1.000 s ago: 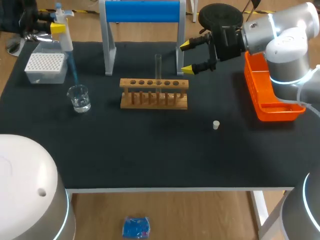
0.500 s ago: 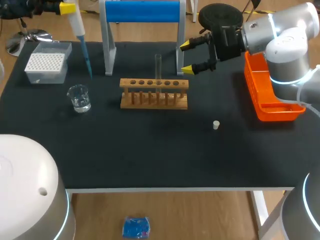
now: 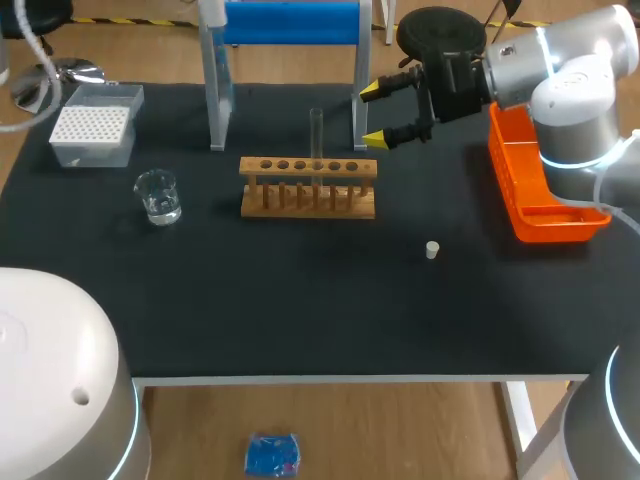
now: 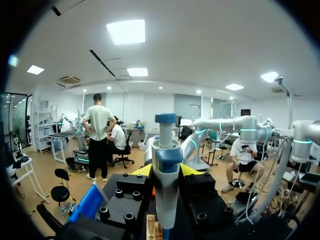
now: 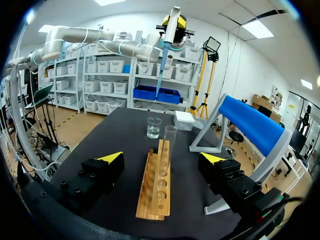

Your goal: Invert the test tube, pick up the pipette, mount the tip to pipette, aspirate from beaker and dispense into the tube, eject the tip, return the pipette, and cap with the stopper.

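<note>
My left gripper (image 4: 166, 171) is shut on the white and blue pipette (image 4: 166, 150), held upright between its yellow tips. In the right wrist view the pipette (image 5: 172, 25) hangs high above the table's far side, its long blue tip (image 5: 160, 70) pointing down over the beaker (image 5: 154, 127). Only the pipette's white body (image 3: 211, 10) shows at the head view's top edge. A clear test tube (image 3: 316, 135) stands upright in the wooden rack (image 3: 308, 187). The beaker (image 3: 158, 195) holds clear liquid. A small white stopper (image 3: 432, 250) lies right of the rack. My right gripper (image 3: 378, 115) stands open behind the rack, holding nothing.
A white tip box (image 3: 92, 135) sits at the back left. A blue-topped grey stand (image 3: 290, 22) rises behind the rack. An orange bin (image 3: 540, 190) lies along the right edge under my right arm.
My left arm has lifted the pipette up from over the beaker and carried it rightward, out past the head view's top edge. The right arm has kept still.
</note>
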Motion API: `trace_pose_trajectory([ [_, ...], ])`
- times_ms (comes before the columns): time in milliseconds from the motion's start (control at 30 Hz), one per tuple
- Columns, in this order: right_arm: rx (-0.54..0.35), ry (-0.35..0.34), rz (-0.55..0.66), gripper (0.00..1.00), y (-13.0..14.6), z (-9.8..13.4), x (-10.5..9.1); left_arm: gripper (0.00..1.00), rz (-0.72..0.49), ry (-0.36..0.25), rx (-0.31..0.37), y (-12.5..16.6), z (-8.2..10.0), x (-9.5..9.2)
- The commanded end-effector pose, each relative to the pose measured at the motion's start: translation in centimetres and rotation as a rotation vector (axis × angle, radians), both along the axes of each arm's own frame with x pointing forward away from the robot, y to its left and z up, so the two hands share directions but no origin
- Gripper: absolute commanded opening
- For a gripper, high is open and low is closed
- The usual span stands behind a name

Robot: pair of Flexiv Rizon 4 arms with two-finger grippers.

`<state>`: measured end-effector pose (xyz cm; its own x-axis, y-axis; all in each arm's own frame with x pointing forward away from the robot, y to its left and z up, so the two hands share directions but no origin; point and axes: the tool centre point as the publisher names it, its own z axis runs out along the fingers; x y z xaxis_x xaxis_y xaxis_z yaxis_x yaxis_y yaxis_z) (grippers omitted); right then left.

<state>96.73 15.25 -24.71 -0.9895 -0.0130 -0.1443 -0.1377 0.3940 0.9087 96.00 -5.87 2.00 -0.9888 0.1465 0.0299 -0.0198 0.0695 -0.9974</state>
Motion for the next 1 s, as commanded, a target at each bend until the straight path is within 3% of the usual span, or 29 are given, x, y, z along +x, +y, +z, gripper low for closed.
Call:
trace_pose_trajectory([
  [33, 0.0, -0.001, 0.001, 1.0, 0.0, 0.0, 0.0, 0.0, -0.089, -0.003, 0.018, -3.0, 1.1, 2.3],
  [600, 0.0, -0.001, 0.001, 1.0, 0.0, 0.0, 0.0, 0.0, -0.206, -0.008, 0.002, -9.6, 2.0, 4.1],
  [1000, 0.0, -0.001, 0.001, 1.0, 0.0, 0.0, 0.0, 0.0, -0.227, -0.005, -0.004, -10.3, 1.7, 4.6],
])
